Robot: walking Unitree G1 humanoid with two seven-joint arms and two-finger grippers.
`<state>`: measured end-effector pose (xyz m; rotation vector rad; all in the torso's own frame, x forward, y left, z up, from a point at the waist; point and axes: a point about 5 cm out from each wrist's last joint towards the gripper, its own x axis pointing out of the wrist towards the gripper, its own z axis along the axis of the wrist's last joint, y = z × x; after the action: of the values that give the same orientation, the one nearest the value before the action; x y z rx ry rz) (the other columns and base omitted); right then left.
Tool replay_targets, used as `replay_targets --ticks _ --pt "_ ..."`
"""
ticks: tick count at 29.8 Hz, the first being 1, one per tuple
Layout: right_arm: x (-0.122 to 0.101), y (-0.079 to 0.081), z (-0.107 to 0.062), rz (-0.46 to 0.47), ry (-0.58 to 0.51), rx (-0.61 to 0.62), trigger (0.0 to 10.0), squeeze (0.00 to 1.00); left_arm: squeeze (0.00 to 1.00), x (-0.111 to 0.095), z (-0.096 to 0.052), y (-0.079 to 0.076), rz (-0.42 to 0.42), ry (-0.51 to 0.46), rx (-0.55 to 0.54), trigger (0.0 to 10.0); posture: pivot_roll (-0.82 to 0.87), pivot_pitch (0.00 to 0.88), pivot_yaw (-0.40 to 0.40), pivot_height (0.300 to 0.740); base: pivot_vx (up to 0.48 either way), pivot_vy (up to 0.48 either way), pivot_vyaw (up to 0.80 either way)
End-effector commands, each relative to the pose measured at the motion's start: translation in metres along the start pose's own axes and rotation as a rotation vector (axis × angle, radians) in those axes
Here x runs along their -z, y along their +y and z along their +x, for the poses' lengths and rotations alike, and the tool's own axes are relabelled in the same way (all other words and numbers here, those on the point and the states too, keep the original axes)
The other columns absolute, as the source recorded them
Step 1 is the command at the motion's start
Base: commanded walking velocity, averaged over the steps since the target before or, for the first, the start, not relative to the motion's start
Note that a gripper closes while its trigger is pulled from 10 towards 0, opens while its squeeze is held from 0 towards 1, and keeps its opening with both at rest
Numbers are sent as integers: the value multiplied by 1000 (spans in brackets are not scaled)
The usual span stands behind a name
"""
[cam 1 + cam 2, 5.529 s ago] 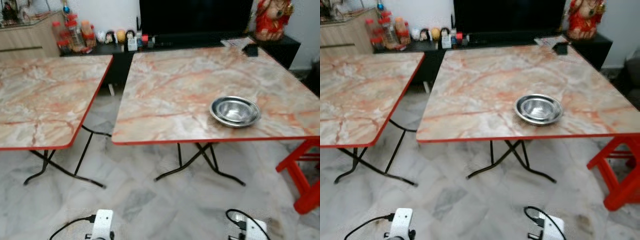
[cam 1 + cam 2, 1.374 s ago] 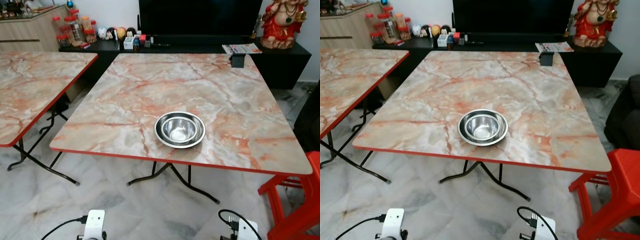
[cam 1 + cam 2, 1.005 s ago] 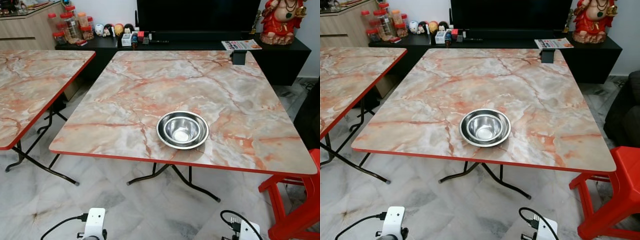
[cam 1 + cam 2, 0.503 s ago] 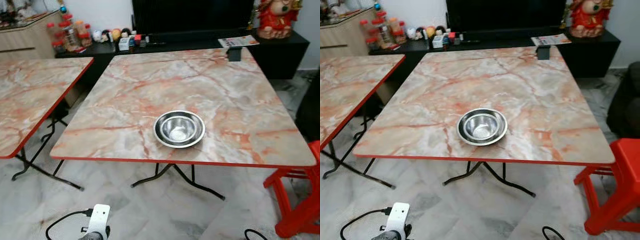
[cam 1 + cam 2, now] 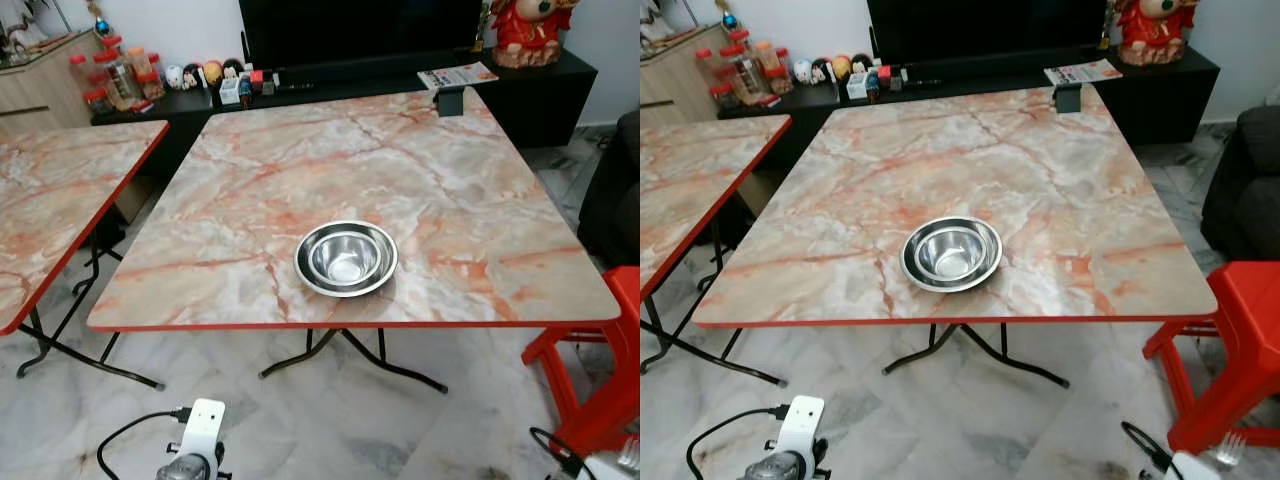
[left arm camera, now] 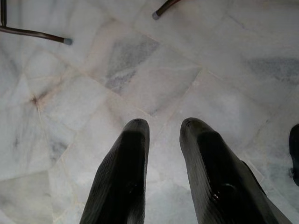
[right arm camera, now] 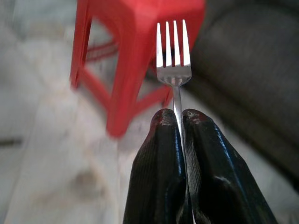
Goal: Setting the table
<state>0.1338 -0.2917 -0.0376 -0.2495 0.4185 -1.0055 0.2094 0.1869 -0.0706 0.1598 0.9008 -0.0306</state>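
A stack of steel bowls [image 5: 346, 259] sits on the marble-patterned folding table [image 5: 480, 210], close to its near red edge. My right gripper [image 7: 176, 116] is shut on the handle of a metal fork [image 7: 173, 51], tines pointing away from the fingers. The fork's tines [image 5: 1230, 447] also show low on the right, high above the floor and well short of the table. My left gripper [image 6: 161, 126] hangs open over the marble floor with nothing between its fingers.
A red plastic stool [image 5: 600, 380] stands at the table's right near corner, a dark sofa [image 5: 1245, 180] beyond it. A second marble table [image 5: 60, 200] stands on the left. A small dark object [image 5: 450, 100] rests on the table's far edge, before a black TV cabinet [image 5: 540, 90].
The camera has shifted, so the table sits a little more to the left. My right wrist has moved toward the lower right corner and the fork's tines now show there. The bowls have not moved.
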Motion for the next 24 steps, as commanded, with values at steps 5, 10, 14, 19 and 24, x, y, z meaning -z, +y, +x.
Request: replay_targets --ticks 5,10,14,19,24 --pt "-78 11 20 51 -323 90 10000 0 0 8 -1 1 -11 20 -6 10000 -181 0 91 740 0 0 0" --pt "-140 9 18 73 -551 196 10000 0 0 8 -1 0 -23 17 -13 10000 -168 0 79 740 0 0 0" --pt "-174 18 17 116 -643 146 10000 0 0 10 -2 0 -27 20 -15 10000 -168 0 76 740 0 0 0" --pt "-207 49 20 204 -642 -80 10000 0 0 11 -2 0 -31 23 -17 10000 -164 0 71 740 0 0 0" --pt "-231 96 27 257 -448 -416 10000 0 0 11 -2 -1 -44 25 -22 10000 -149 0 58 740 0 0 0"
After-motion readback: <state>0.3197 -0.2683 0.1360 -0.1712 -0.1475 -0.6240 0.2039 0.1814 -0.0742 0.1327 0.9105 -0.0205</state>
